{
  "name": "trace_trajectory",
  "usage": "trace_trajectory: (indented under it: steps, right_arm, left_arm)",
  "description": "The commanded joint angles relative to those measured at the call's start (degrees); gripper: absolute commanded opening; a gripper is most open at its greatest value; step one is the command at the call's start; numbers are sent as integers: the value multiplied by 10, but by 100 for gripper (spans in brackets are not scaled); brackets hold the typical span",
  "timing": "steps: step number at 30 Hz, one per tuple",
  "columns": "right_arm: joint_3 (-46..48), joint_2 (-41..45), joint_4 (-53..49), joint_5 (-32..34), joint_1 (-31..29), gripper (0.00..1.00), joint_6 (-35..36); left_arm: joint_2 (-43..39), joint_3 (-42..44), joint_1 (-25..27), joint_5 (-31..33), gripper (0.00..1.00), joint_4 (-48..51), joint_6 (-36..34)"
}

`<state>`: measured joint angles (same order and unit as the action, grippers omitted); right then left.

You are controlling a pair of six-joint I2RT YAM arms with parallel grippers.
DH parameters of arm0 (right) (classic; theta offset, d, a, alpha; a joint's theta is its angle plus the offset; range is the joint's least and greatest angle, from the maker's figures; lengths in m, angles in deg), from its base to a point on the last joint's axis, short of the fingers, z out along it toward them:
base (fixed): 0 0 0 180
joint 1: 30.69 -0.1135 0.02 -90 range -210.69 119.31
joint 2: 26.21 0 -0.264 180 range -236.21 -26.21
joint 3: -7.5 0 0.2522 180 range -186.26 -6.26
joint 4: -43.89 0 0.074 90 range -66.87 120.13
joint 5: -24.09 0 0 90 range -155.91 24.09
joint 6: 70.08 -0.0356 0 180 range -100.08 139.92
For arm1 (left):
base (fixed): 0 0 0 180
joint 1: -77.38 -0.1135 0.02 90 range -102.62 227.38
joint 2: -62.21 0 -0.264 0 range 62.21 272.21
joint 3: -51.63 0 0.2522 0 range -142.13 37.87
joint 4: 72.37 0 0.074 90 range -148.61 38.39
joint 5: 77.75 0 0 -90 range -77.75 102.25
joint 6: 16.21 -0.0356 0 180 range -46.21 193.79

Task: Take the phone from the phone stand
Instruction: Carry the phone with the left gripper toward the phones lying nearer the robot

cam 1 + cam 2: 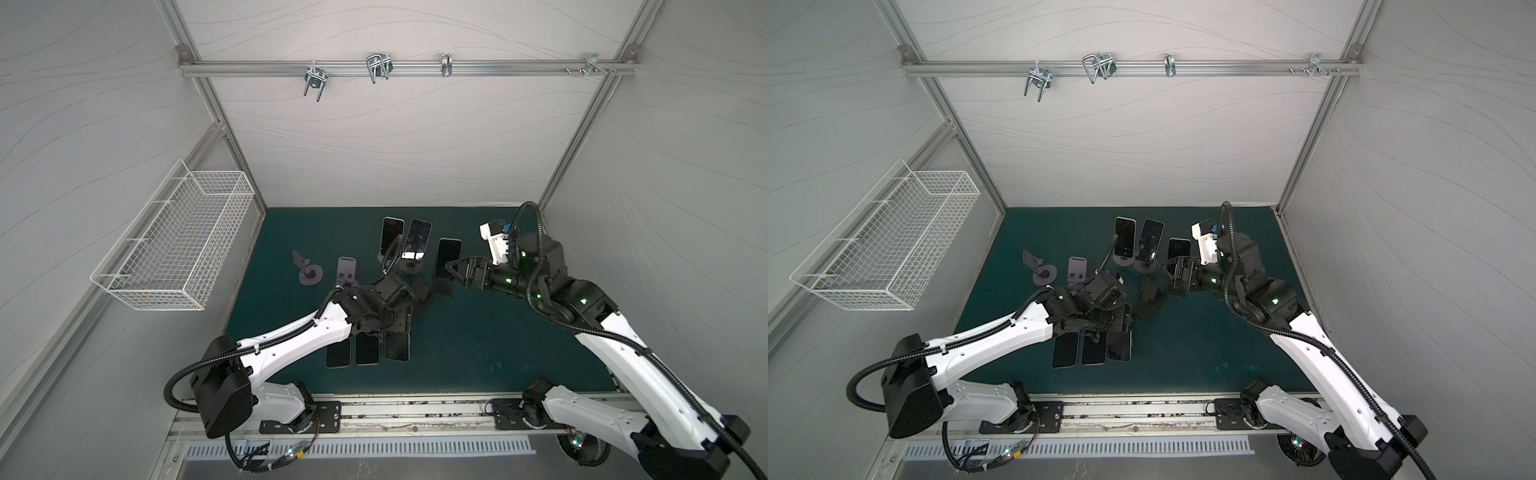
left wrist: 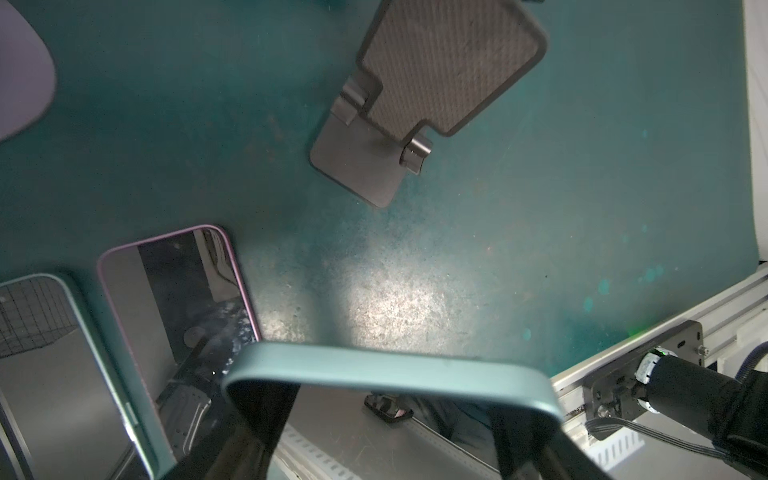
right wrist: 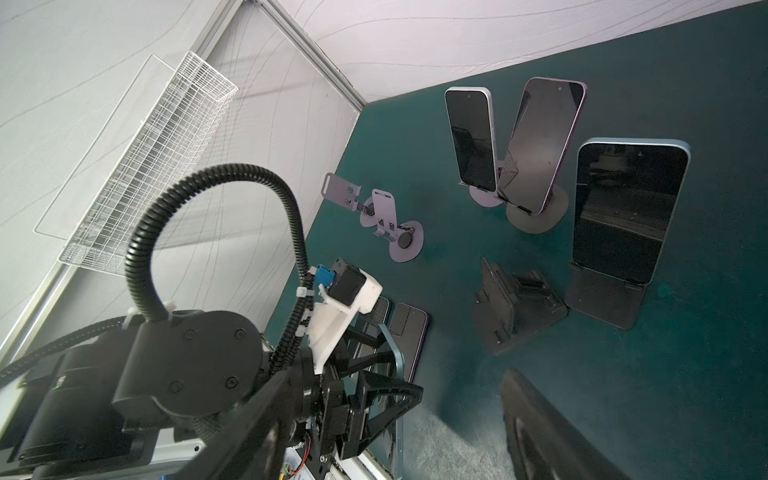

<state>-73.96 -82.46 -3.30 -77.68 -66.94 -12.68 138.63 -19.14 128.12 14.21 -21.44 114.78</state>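
Three phones lean upright on phone stands at the back of the green mat: a silver one (image 1: 392,235), a purple one (image 1: 417,241) and a blue one (image 1: 448,255) on a black folding stand (image 3: 602,303). My right gripper (image 1: 452,268) is open just in front of the blue phone (image 3: 627,212), apart from it, with nothing between its fingers (image 3: 540,436). My left gripper (image 2: 390,399) is shut on a teal phone (image 2: 390,368), held by its long sides low over the mat's front (image 1: 397,345). An empty black stand (image 2: 415,104) sits between the two grippers.
Two phones lie flat under the left arm, a green-edged one (image 2: 62,374) and a purple-edged one (image 2: 183,299). Two empty purple stands (image 1: 309,274) (image 1: 347,272) are at the back left. A white wire basket (image 1: 174,241) hangs on the left wall. A metal rail (image 1: 415,411) borders the mat's front.
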Motion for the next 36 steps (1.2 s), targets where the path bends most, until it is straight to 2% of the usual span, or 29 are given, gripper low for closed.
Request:
trace_trajectory:
  steps: [1, 8, 19, 36]
  right_arm:
    - [14, 16, -29, -16, -4, 79, -12]
    - [40, 40, -64, -27, -29, 78, -16]
    - [89, 78, -124, -1, -96, 78, -23]
    - [131, 56, -66, 3, -102, 78, -41]
  left_arm:
    - [9, -2, 6, 9, 55, -29, 38]
    - [31, 4, 6, 27, 55, -37, 40]
    - [47, 24, 8, 53, 55, -61, 67]
    - [94, 20, 10, 29, 57, -40, 42]
